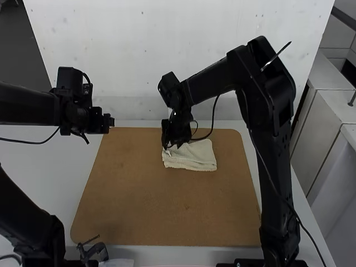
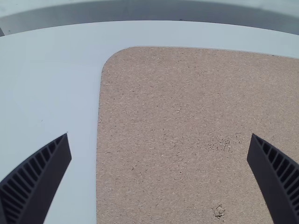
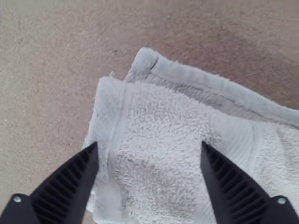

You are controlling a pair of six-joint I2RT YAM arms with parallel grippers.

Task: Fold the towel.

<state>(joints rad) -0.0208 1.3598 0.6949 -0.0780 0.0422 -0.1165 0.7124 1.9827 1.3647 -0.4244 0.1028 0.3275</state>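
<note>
On the white table point(image 1: 47, 172) lies a brown board point(image 1: 139, 206). The towel point(image 1: 193, 157), folded, layers hard to count, rests toward the board's far edge, 1 corner area obscured by the right claw point(image 1: 171, 139) in the high view. Both claws are empty, their 2 fingers well apart: the right above the towel, the left claw point(image 1: 112, 121) near the board's far-left corner.

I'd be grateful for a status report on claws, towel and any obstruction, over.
Left claw open, near mat's far left corner. Right claw open over towel. Towel folded, layer edges uneven. Right claw partly hides it, high view.
</note>
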